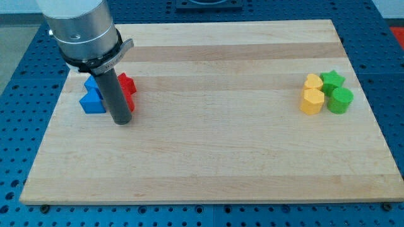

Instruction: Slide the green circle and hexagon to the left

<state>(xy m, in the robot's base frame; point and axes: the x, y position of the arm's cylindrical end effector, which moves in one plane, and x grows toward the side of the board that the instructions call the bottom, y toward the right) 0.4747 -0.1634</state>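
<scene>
A green circle [341,99] sits at the view's right, touching a yellow hexagon [311,101] on its left. A green star [332,80] lies just above the circle and a yellow heart-like block [313,82] just above the hexagon. My tip [121,120] rests on the board at the view's left, far from this cluster. It stands right beside a blue triangle [93,101] on its left and red blocks [128,85] partly hidden behind the rod.
A blue block [91,82] sits behind the blue triangle, partly hidden by the arm. The arm's grey body [82,28] covers the board's upper left corner. The wooden board [208,151] lies on a blue perforated table.
</scene>
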